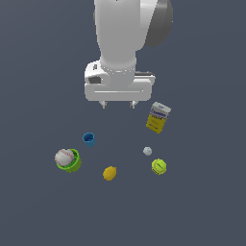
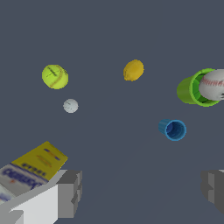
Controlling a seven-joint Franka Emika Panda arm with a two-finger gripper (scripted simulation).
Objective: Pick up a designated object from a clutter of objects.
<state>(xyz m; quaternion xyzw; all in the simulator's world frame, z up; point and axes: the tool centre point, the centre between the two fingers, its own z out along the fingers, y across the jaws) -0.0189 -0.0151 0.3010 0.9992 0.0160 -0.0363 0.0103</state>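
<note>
The designated object is a tiny pale grey-white ball lying on the dark floor between the yellow box and the yellow-green tennis ball. The clutter also holds a blue cup, a yellow lemon, and a green cup with a baseball at its mouth. My gripper hangs open high above the floor, empty, up and toward the exterior view's left of the tiny ball.
The floor is a plain dark grey surface with no edges in view. The arm's white body fills the upper middle of the exterior view. The items lie spread apart in a loose arc below the gripper.
</note>
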